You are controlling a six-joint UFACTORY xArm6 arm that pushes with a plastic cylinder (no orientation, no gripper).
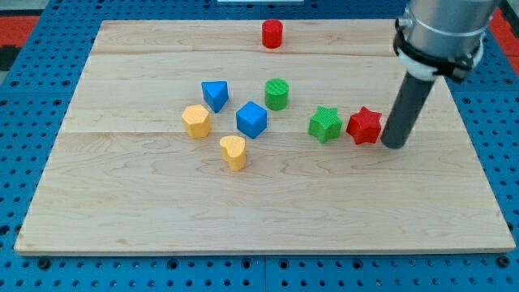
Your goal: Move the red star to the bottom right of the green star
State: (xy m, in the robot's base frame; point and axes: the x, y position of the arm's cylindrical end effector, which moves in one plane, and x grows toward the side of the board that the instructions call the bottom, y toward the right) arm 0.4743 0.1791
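The red star (365,125) lies on the wooden board right of centre, directly to the right of the green star (324,124), with a narrow gap between them. My tip (394,145) rests on the board just to the right of the red star, touching it or nearly so. The dark rod rises from the tip toward the view's top right.
A green cylinder (276,93), blue cube (251,119), blue triangular block (215,94), yellow hexagonal block (195,121) and yellow heart-shaped block (233,151) sit left of centre. A red cylinder (272,34) stands near the board's top edge. The board (122,211) lies on blue pegboard.
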